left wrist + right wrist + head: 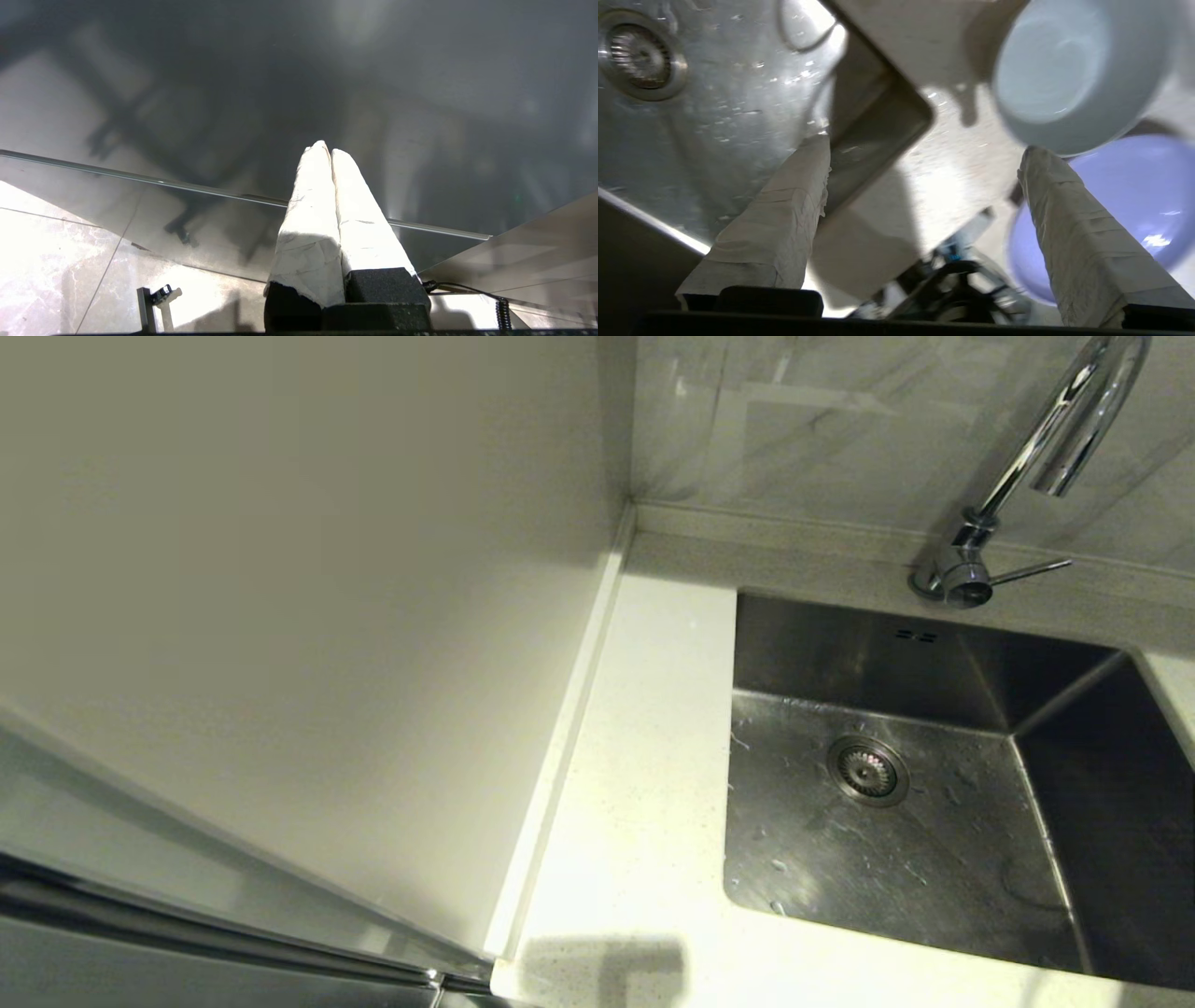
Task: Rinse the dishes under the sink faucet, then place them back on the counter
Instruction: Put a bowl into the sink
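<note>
In the right wrist view my right gripper is open and holds nothing. It hangs over the counter at the sink's corner. Just beyond one fingertip sits the pale blue-grey bowl. The lilac plate lies beside the bowl, partly behind that finger. The pink bowl is out of view. In the head view the chrome faucet arches over the steel sink, its lever pointing right. No dish or arm shows there. My left gripper is parked, shut on nothing.
The sink's drain strainer sits mid-basin, with water drops around it and the overflow slots on the back wall. A strip of white counter runs left of the sink. A beige wall panel borders that strip.
</note>
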You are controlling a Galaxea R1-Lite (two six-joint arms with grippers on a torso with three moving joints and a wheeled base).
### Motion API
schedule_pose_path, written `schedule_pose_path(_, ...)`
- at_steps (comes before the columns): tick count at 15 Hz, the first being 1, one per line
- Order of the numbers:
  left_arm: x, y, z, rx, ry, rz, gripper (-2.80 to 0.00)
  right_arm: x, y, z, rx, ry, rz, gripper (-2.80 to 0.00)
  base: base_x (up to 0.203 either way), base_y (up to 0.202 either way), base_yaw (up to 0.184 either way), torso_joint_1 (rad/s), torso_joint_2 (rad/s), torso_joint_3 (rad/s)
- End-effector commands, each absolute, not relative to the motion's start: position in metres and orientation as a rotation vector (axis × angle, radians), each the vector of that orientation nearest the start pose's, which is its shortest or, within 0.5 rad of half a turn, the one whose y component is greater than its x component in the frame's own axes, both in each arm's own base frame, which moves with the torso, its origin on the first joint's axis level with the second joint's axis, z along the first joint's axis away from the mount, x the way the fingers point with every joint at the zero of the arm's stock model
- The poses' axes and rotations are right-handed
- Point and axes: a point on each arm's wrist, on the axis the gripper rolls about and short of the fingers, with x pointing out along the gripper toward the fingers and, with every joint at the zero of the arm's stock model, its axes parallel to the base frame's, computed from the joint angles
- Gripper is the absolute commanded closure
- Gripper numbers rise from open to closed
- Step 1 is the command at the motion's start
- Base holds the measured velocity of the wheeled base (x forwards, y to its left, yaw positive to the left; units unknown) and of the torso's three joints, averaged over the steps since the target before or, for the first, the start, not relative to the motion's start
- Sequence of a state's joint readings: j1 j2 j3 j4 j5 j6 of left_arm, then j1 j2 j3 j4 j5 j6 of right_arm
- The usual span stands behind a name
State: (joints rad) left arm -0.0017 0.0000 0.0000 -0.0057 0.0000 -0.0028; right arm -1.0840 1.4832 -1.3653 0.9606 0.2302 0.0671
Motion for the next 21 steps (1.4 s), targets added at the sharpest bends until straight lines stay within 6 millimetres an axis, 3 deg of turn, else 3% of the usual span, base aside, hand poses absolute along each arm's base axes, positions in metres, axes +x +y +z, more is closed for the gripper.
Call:
schedule_pose_path(1,-0.023,0.000,0.075,-0.003,-0.003,-0.002,0.00,0.100,-0.183,0.270,0.738,0.829,-0.826,-2.80,0.000,0.000,0.000,0.000,0.00,0.000)
schedule_pose_path(3,-0.023,0.000,0.075,-0.003,-0.003,-0.002,0.00,0.106,-0.190,0.276,0.891,0.738,-0.860,-2.80,0.000,0.000,0.000,0.000,0.00,0.000)
schedule_pose_path(6,-0.023,0.000,0.075,-0.003,-0.003,-0.002,0.00,0.116,-0.198,0.271,1.057,0.686,-0.695,-2.80,0.000,0.000,0.000,0.000,0.00,0.000)
schedule_pose_path(10,-0.023,0.000,0.075,-0.003,-0.003,-0.002,0.00,0.113,-0.205,0.229,0.689,0.909,-0.426,-2.80,0.000,0.000,0.000,0.000,0.00,0.000)
schedule_pose_path(13,-0.023,0.000,0.075,-0.003,-0.003,-0.002,0.00,0.105,-0.233,0.202,0.480,0.975,-0.307,-2.80,0.000,0.000,0.000,0.000,0.00,0.000)
schedule_pose_path(16,-0.023,0.000,0.075,-0.003,-0.003,-0.002,0.00,0.097,-0.251,0.191,0.248,0.959,-0.264,-2.80,0.000,0.000,0.000,0.000,0.00,0.000)
schedule_pose_path(21,-0.023,0.000,0.075,-0.003,-0.003,-0.002,0.00,0.098,-0.239,0.202,0.064,0.861,-0.131,-2.80,0.000,0.000,0.000,0.000,0.00,0.000)
